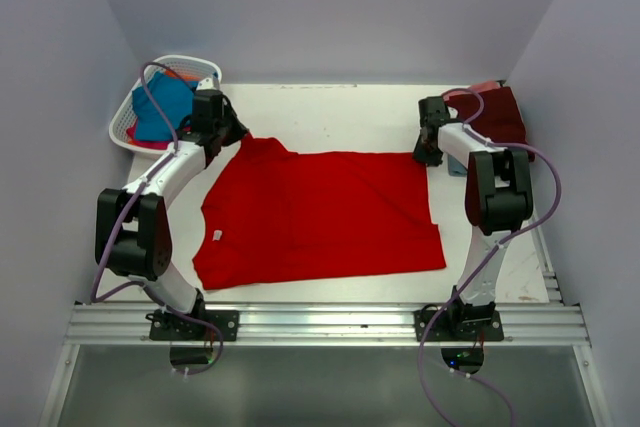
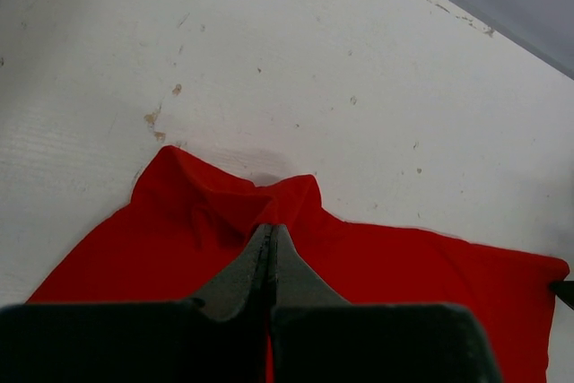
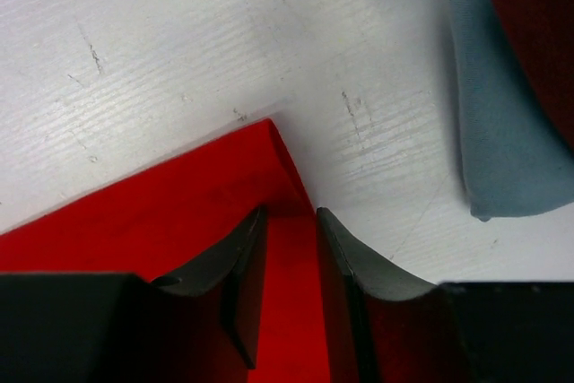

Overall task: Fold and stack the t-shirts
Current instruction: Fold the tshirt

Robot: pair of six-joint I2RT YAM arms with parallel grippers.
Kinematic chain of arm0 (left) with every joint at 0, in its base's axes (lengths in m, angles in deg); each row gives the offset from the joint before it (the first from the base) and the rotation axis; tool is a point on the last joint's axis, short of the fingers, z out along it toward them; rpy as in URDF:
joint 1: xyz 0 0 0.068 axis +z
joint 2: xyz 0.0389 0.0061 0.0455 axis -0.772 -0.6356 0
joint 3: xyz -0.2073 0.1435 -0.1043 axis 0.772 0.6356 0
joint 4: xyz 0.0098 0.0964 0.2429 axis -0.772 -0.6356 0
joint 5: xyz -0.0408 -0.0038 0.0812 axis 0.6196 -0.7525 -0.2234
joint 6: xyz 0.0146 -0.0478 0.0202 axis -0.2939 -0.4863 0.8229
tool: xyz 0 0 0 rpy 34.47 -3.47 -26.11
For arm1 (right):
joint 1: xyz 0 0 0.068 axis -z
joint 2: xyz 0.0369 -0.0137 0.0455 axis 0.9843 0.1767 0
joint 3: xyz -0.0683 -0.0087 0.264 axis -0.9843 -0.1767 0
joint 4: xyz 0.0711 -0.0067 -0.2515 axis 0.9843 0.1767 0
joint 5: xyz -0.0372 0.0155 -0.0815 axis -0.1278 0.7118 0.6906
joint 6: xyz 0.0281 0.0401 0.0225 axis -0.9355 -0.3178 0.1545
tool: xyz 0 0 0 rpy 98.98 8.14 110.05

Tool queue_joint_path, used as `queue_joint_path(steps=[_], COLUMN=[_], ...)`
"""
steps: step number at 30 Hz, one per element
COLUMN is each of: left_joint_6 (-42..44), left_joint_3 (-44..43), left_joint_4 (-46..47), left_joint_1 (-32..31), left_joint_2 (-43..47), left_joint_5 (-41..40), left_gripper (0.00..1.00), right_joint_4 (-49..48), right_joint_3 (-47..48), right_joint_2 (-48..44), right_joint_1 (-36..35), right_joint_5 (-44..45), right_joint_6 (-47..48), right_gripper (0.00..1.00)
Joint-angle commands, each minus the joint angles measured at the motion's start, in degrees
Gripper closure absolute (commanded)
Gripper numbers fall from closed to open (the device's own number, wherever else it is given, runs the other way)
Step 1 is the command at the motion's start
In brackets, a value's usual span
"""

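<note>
One red t-shirt (image 1: 320,212) spread flat mid-worktop | left gripper (image 2: 269,229) clenched on its far-left corner | right gripper (image 3: 291,213) released, jaws parted astride its far-right corner | far-right worktop corner: one maroon t-shirt (image 1: 500,112), one pale blue t-shirt (image 3: 502,132), touching.

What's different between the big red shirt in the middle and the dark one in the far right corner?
The red t-shirt is bright; the maroon t-shirt is far darker. The red one lies spread flat in the middle of the table; the maroon one sits compact in the far right corner, on a pale blue cloth. The red one covers much more table. Both are plain-coloured cloth.
</note>
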Motion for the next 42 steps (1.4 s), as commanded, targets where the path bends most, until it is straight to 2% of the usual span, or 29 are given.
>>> queue_joint_path(steps=[1,3,10,14,23,31,39,42], left_joint_6=[-0.1,-0.1,0.1,0.1,0.1,0.1,0.0,0.0], left_joint_3=[0.8,0.8,0.6,0.5,0.8,0.9,1.1,1.1], left_joint_4=[3.0,2.9,2.9,2.9,3.1,3.0,3.3,3.4], left_joint_1=[0.3,0.3,0.3,0.3,0.3,0.3,0.4,0.4], left_joint_2=[1.3,1.2,0.9,0.7,0.4,0.5,0.5,0.5], left_joint_5=[0.9,0.9,0.9,0.9,2.2,1.9,2.0,2.0], left_gripper=[1.00,1.00,1.00,1.00,1.00,1.00,1.00,1.00], right_joint_4=[-1.0,-1.1,-1.2,-0.9,1.4,2.2,1.9,1.9], right_joint_3=[2.5,3.2,4.6,5.1,6.9,7.9,5.4,5.4], right_joint_2=[-0.5,0.5,2.7,2.8,1.8,4.1,3.6,3.8], right_joint_1=[0.1,0.1,0.2,0.2,0.4,0.7,0.8,0.8], right_joint_5=[-1.5,-1.7,-1.7,-0.4,1.8,0.4,-0.1,-0.1], right_joint_6=[2.0,2.3,3.1,3.5,5.1,4.9,4.2,4.1], right_gripper=[0.69,0.73,0.76,0.76,0.68,0.72,0.69,0.74])
